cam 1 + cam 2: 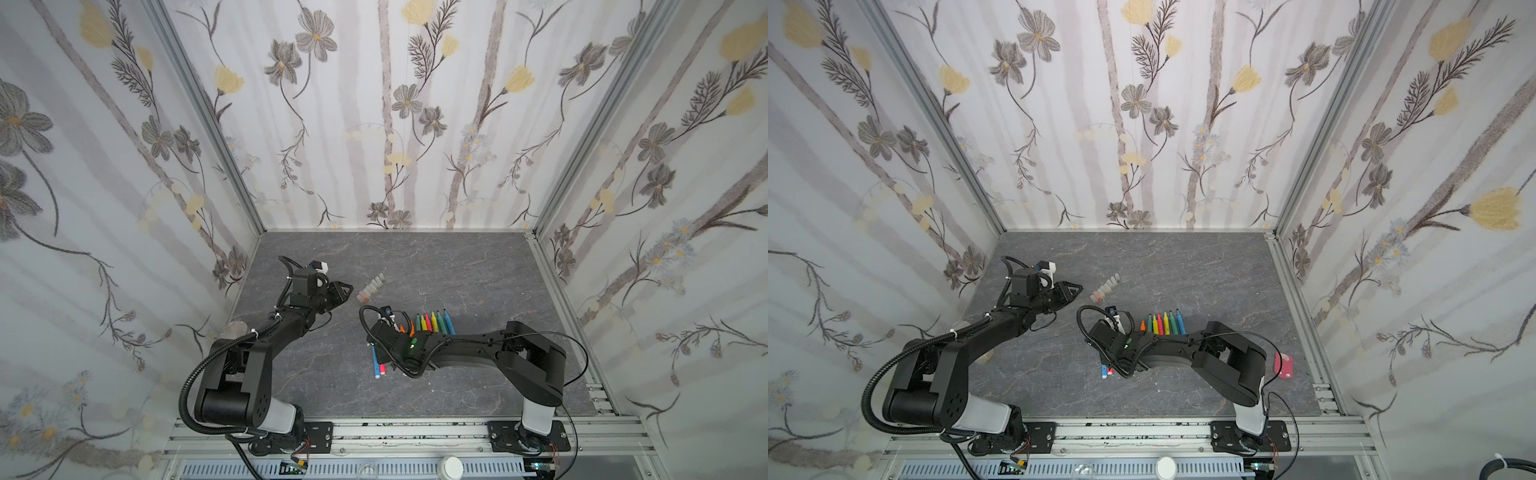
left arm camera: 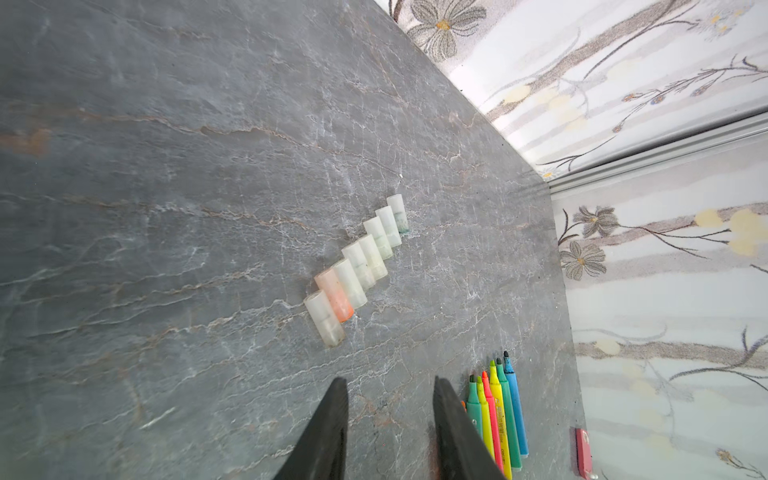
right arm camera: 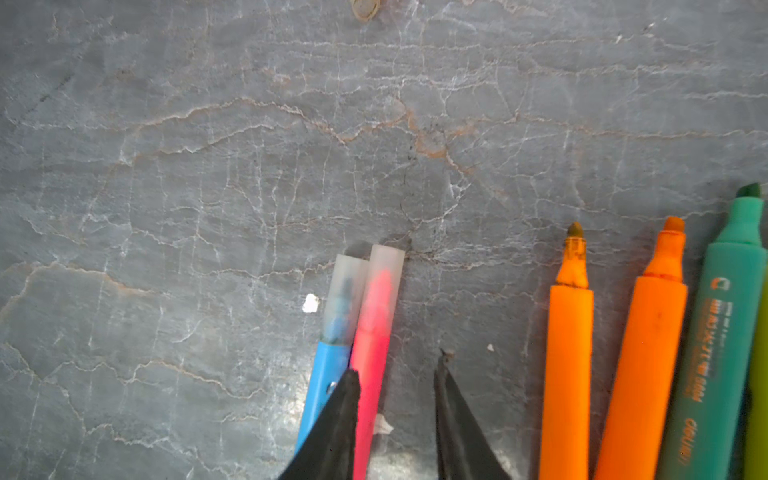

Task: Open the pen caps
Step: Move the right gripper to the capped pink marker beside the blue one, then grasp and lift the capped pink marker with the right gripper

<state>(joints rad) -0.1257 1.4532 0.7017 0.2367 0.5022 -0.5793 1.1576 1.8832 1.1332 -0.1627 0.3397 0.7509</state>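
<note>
Two pens are left to open, as I judge it. The slim blue-barrelled marker pen (image 3: 326,374) and the pink-barrelled marker pen (image 3: 372,353) wear translucent whitish plastic caps (image 3: 384,282). They lie touching, the blue one under and the pink one just inside one finger of your right claw (image 3: 397,365), which is spread and empty. Next, shift it onto one barrel and clamp.

Your left claw (image 2: 388,382), also spread and empty, faces the row of pulled caps (image 2: 357,266). No container shows; everything lies on the grey stone-look table (image 3: 208,166).
</note>
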